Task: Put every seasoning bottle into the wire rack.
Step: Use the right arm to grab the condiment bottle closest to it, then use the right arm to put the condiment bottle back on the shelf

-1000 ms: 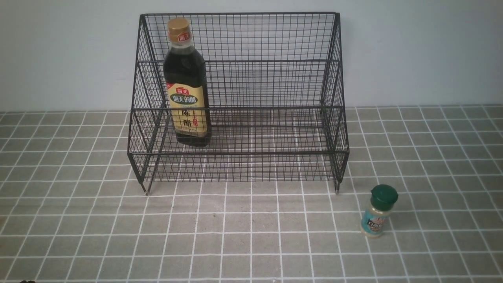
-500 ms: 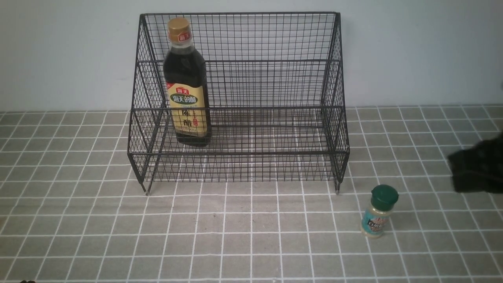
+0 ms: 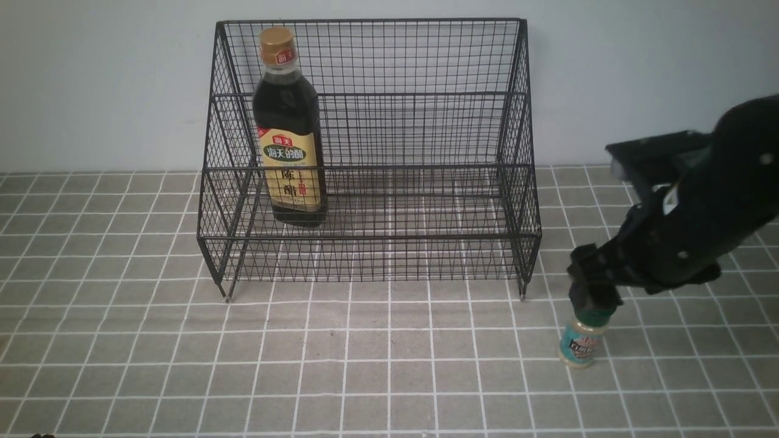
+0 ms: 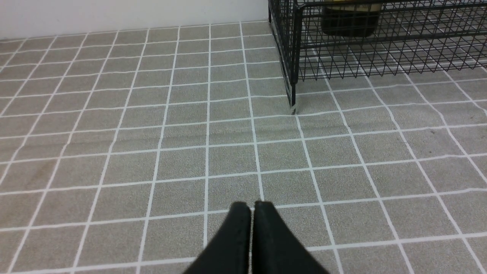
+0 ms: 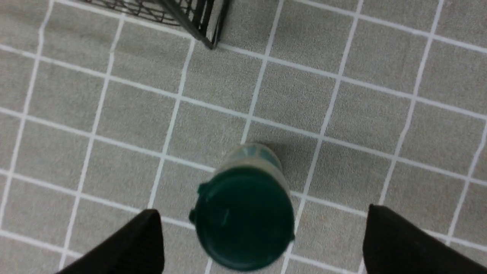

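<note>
The black wire rack (image 3: pixel 426 167) stands against the back wall. The tall dark bottle (image 3: pixel 291 140) with a gold cap stands upright at the left end of its lower tier. The small pale shaker (image 3: pixel 581 344) with a teal label stands on the tiled cloth, just off the rack's front right leg. My right gripper (image 3: pixel 593 292) hangs right over it and hides its cap in the front view. In the right wrist view the right gripper (image 5: pixel 262 217) is open, with the green cap (image 5: pixel 243 219) between its fingers and a gap on each side. My left gripper (image 4: pixel 251 207) is shut and empty, low over the cloth.
Grey tiled cloth (image 3: pixel 365 353) covers the table. The rack's front left leg (image 4: pixel 292 108) stands ahead of my left gripper, and its front right leg (image 5: pixel 210 42) is close beyond the shaker. A plain pale wall backs the rack.
My right arm has swung in from the right edge and come down over the shaker, its jaws opening wide. Both bottles and the rack have stayed put.
</note>
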{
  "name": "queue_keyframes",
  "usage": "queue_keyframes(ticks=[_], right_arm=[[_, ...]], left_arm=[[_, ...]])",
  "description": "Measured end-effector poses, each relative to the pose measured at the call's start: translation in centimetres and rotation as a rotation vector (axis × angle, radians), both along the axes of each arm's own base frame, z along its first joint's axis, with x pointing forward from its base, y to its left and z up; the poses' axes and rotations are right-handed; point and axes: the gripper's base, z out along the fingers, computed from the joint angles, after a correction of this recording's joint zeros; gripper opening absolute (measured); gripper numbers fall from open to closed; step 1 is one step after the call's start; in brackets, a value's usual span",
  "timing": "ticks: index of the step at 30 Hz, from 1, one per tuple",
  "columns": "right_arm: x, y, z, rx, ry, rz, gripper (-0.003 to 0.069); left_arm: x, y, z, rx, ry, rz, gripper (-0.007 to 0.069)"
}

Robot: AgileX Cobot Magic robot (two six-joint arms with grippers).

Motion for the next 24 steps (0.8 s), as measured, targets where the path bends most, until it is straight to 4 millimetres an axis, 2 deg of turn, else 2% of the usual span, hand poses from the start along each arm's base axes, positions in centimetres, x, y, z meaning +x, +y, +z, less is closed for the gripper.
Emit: queue_keyframes(ticks=[5,8,9,12,14,16,17,18,22,23,24], right_arm=[[1.0,0.4,-2.3,-0.011,0.031,0.0,0.0612],[1.3,0.5,-3.2,-0.017,0.052,0.008,0.0443],[1.3,0.5,-3.2,-0.015,0.054,0.008,0.033],[1.1,0.5,-2.9,-0.017,0.054,0.011,0.0351],[0.6,0.3,-1.7,-0.02,0.052,0.023,0.0353],[-0.1,0.0,0.3,-0.019,0.044,0.03,0.0353],[-0.1,0.0,0.5,-0.018,0.042,0.03,0.0353],[-0.6,-0.1,3.3,-0.007,0.015,0.032,0.0353],[-1.3,-0.1,7.6,0.042,-0.036,0.03,0.0353],[-1.4,-0.1,8.1,0.049,-0.042,0.03,0.0353],[-1.6,0.2,9.8,0.068,-0.068,0.038,0.0353]], left_arm=[[0.0,0.0,0.0,0.0,0.0,0.0,-0.0007],[0.0,0.0,0.0,0.0,0.0,0.0,-0.0007],[0.0,0.0,0.0,0.0,0.0,0.0,-0.0007],[0.0,0.0,0.0,0.0,0.0,0.0,-0.0007],[0.0,0.0,0.0,0.0,0.0,0.0,-0.0007],[0.0,0.0,0.0,0.0,0.0,0.0,-0.0007],[0.0,0.0,0.0,0.0,0.0,0.0,-0.0007],[0.0,0.0,0.0,0.0,0.0,0.0,-0.0007],[0.0,0.0,0.0,0.0,0.0,0.0,-0.0007],[0.0,0.0,0.0,0.0,0.0,0.0,-0.0007],[0.0,0.0,0.0,0.0,0.0,0.0,-0.0007]])
